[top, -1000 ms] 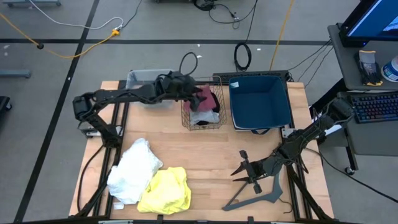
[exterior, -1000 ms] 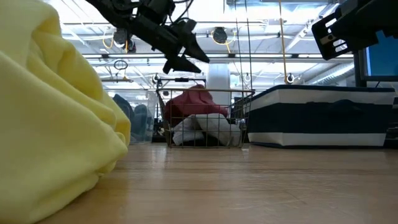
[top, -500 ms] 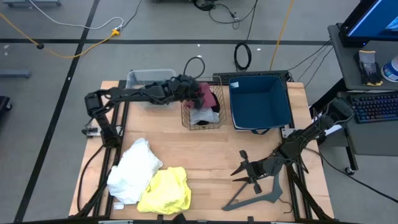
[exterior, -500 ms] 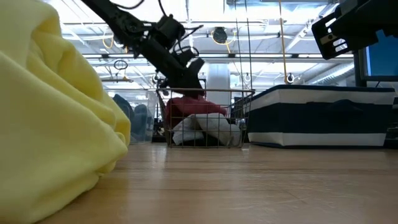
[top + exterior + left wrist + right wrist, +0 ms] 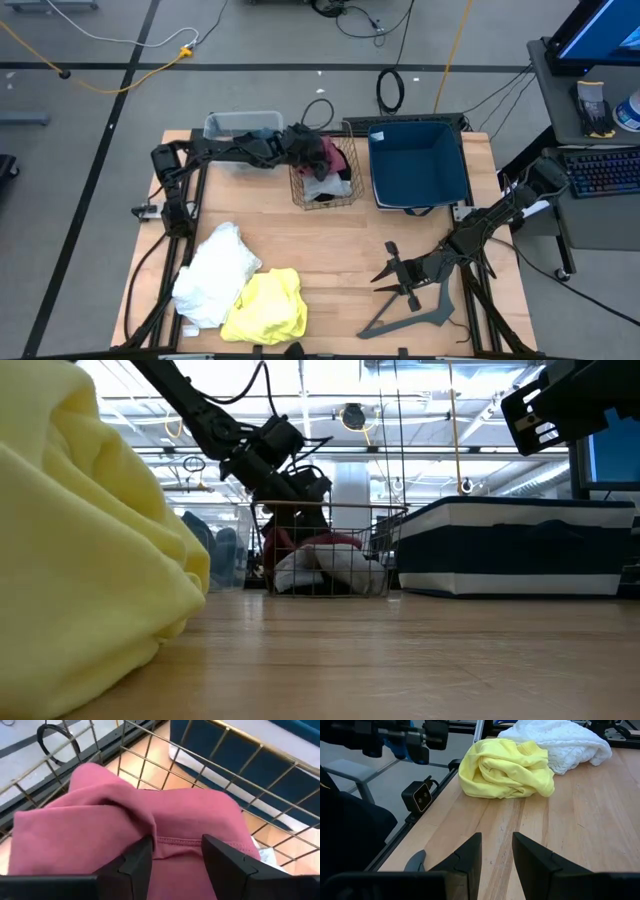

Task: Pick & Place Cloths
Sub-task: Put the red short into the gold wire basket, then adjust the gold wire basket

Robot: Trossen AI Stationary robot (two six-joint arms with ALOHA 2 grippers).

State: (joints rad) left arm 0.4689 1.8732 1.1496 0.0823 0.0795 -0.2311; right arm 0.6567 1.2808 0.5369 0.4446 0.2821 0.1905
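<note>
A maroon cloth (image 5: 175, 810) lies on top in the wire basket (image 5: 325, 178) at the table's far side, over a white-grey cloth (image 5: 335, 568). My left gripper (image 5: 176, 842) is open and reaches down into the basket onto the maroon cloth (image 5: 332, 152). A white cloth (image 5: 215, 270) and a yellow cloth (image 5: 268, 305) lie bunched on the table's near left. My right gripper (image 5: 385, 272) hangs open over the near right, beside the dark hanger (image 5: 410, 315), touching nothing. My left gripper stands open on the maroon cloth's top, coming slanting down from the table's left. A raised fold with a stitched hem (image 5: 172, 840) lies between the two fingers (image 5: 135, 862). The cloth rests in the basket on the white-grey cloth and sits squashed low (image 5: 300, 543).
A dark blue bin (image 5: 420, 165) stands right of the basket, and a grey bin (image 5: 235, 125) stands left of it. The yellow cloth (image 5: 80, 560) fills the low view's left. Bare wood lies between the basket and the near cloths. A desk with a keyboard stands beyond the right edge.
My left gripper has moved down from above the basket into it, staying open. The maroon cloth, heaped above the rim before, now sits pressed lower. My right arm has kept still.
</note>
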